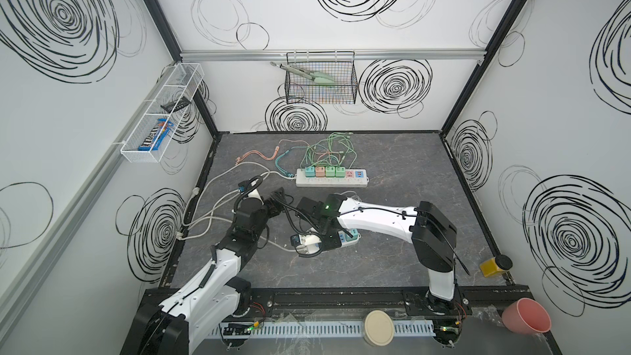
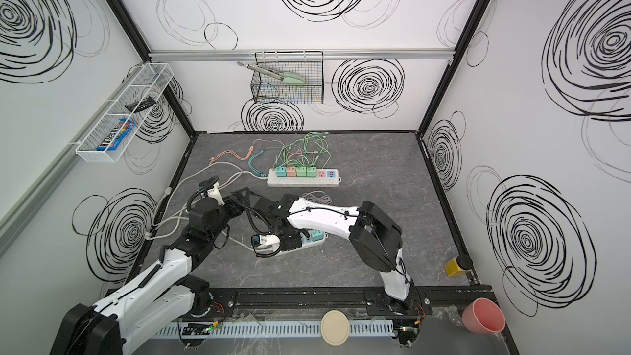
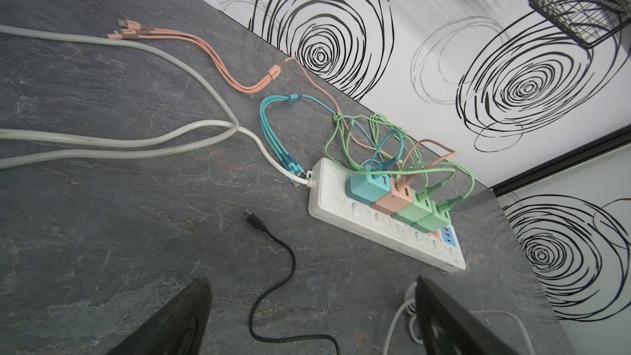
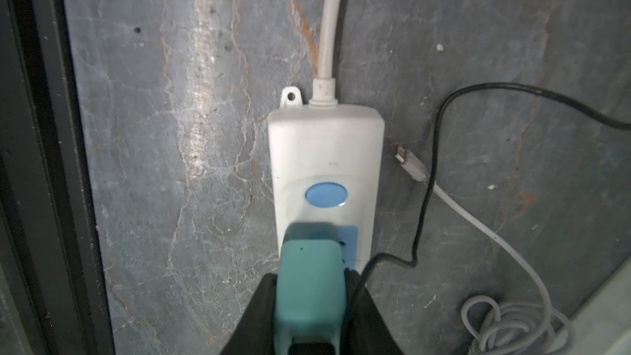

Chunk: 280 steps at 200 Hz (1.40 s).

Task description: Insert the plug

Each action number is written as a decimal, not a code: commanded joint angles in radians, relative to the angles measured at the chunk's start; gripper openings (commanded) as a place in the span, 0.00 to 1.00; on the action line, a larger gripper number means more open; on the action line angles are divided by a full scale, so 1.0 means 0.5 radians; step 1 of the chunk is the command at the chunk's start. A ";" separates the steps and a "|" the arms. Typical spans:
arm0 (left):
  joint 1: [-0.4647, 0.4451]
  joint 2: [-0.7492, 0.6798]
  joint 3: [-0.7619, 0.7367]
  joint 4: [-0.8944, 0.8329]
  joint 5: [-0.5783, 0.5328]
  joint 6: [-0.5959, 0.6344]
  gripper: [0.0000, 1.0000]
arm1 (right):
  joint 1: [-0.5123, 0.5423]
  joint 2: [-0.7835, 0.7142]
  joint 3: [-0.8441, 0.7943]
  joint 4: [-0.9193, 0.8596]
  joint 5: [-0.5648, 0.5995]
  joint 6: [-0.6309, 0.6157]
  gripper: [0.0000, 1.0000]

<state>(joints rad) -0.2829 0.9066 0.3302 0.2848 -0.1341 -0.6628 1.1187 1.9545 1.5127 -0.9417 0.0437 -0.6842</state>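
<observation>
Plug (image 4: 309,285): teal, long axis steeply downward, nose at the blue socket (image 4: 349,238) of the white power strip (image 4: 324,151).
Right gripper (image 4: 310,297): clamped on plug.
Left gripper (image 3: 312,302): jaws wide apart, empty.

2 power strips (image 1: 327,183), 2 baskets (image 1: 321,97), 1 cup (image 1: 522,317).

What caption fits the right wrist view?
Right gripper holds a teal cube plug at the white plastic power strip, near its blue oval button.
</observation>
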 commanded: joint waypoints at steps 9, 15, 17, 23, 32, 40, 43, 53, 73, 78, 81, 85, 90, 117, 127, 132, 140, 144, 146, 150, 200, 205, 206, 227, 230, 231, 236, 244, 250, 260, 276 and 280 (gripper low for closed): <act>-0.011 0.023 0.085 -0.012 -0.117 0.010 0.96 | -0.157 0.160 -0.111 0.018 0.439 0.048 0.29; -0.011 0.023 0.088 -0.024 -0.125 0.012 0.96 | -0.182 0.149 -0.109 0.030 0.434 0.042 0.30; -0.011 0.023 0.090 -0.027 -0.129 0.012 0.96 | -0.190 0.146 -0.108 0.029 0.426 0.040 0.30; -0.011 0.019 0.094 -0.038 -0.138 0.011 0.96 | -0.212 0.135 -0.096 0.025 0.406 0.039 0.32; -0.011 0.013 0.094 -0.045 -0.144 0.013 0.96 | -0.248 0.130 -0.073 0.007 0.378 0.043 0.35; -0.011 0.009 0.096 -0.052 -0.149 0.010 0.96 | -0.272 0.131 -0.051 -0.007 0.371 0.050 0.37; -0.011 0.009 0.095 -0.052 -0.149 0.009 0.96 | -0.279 0.132 -0.042 -0.010 0.364 0.055 0.37; -0.011 0.006 0.093 -0.053 -0.152 0.008 0.96 | -0.300 0.142 -0.016 -0.027 0.310 0.061 0.40; -0.011 0.013 0.095 -0.056 -0.152 0.009 0.96 | -0.316 0.160 0.024 -0.060 0.177 0.058 0.46; -0.011 0.016 0.099 -0.058 -0.152 0.009 0.96 | -0.317 0.158 0.031 -0.056 0.147 0.055 0.48; -0.011 0.017 0.098 -0.060 -0.152 0.009 0.96 | -0.317 0.154 0.034 -0.052 0.130 0.055 0.49; -0.011 0.020 0.100 -0.065 -0.154 0.009 0.96 | -0.319 0.146 0.039 -0.046 0.104 0.052 0.51; -0.011 0.021 0.101 -0.067 -0.157 0.009 0.96 | -0.320 0.136 0.047 -0.036 0.077 0.048 0.52; -0.014 0.036 0.118 -0.099 -0.180 0.006 0.96 | -0.317 -0.001 0.079 0.003 -0.072 0.028 0.64; -0.016 0.047 0.124 -0.107 -0.182 0.015 0.96 | -0.317 -0.069 0.079 0.020 -0.111 0.021 0.69; -0.020 0.054 0.128 -0.112 -0.185 0.023 0.96 | -0.317 -0.108 0.082 0.028 -0.126 0.019 0.72; -0.033 0.070 0.139 -0.126 -0.196 0.038 0.96 | -0.317 -0.169 0.082 0.036 -0.144 0.018 0.78; -0.045 0.077 0.143 -0.135 -0.205 0.045 0.96 | -0.316 -0.200 0.082 0.042 -0.146 0.018 0.81; -0.048 0.084 0.147 -0.140 -0.210 0.048 0.96 | -0.317 -0.214 0.082 0.044 -0.147 0.021 0.84; -0.063 0.091 0.154 -0.149 -0.220 0.056 0.96 | -0.317 -0.245 0.079 0.054 -0.144 0.023 0.88; -0.272 0.248 0.224 -0.203 -0.339 0.095 0.96 | -0.371 -0.817 -0.138 0.465 -0.190 0.106 0.97; -0.288 0.268 0.231 -0.207 -0.342 0.095 0.96 | -0.392 -0.896 -0.187 0.569 -0.194 0.138 0.97; -0.289 0.272 0.233 -0.207 -0.342 0.095 0.96 | -0.396 -0.911 -0.196 0.590 -0.196 0.144 0.97; -0.330 0.354 0.251 -0.199 -0.313 0.093 0.96 | -0.532 -1.294 -0.572 1.354 -0.064 0.499 0.97; -0.332 0.364 0.251 -0.193 -0.303 0.091 0.96 | -0.556 -1.352 -0.631 1.476 -0.014 0.565 0.97; -0.333 0.368 0.252 -0.192 -0.301 0.090 0.96 | -0.567 -1.370 -0.660 1.526 -0.003 0.585 0.97; -0.336 0.383 0.254 -0.186 -0.287 0.085 0.96 | -0.621 -1.459 -0.763 1.722 0.047 0.695 0.97; -0.343 0.406 0.254 -0.173 -0.270 0.075 0.96 | -0.729 -1.586 -0.907 1.941 0.031 0.882 0.97; -0.345 0.419 0.249 -0.167 -0.259 0.068 0.96 | -0.839 -1.661 -0.997 2.050 -0.030 1.048 0.97; -0.344 0.438 0.242 -0.148 -0.238 0.051 0.96 | -1.033 -1.753 -1.150 2.223 -0.092 1.332 0.97; -0.337 0.479 0.248 -0.154 -0.191 0.046 0.96 | -1.307 -1.782 -1.255 2.209 -0.162 1.738 0.97; -0.337 0.493 0.258 -0.167 -0.179 0.046 0.96 | -1.363 -1.772 -1.265 2.172 -0.193 1.812 0.97</act>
<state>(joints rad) -0.4500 1.1290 0.4286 0.1753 -0.2539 -0.6331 0.5774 1.0718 0.9516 -0.0315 -0.0025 -0.1616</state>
